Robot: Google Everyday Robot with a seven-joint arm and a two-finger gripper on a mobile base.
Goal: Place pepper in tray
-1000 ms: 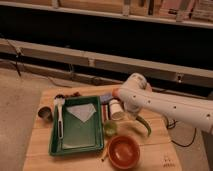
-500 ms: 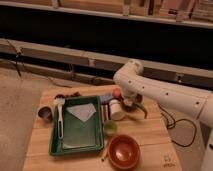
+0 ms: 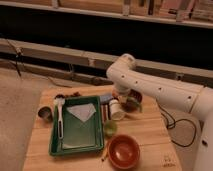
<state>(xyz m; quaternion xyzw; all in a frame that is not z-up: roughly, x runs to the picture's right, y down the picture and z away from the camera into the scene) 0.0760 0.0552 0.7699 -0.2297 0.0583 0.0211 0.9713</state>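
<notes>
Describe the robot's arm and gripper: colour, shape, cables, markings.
The arm is a smooth white shell of thick rounded segments with a bulbous joint. Small dark dots show along it. The gripper, at its end over the table right of the green tray, looks dark. A thin black cable loops beside the arm.

The white arm's gripper (image 3: 131, 104) hangs low over the wooden table (image 3: 155, 131), near the green rectangular tray (image 3: 76, 150) at its back right.

Green rectangular tray (image 3: 80, 137) lying flat, green pepper (image 3: 138, 106) outside it to the right, at the gripper (image 3: 131, 103)
</notes>
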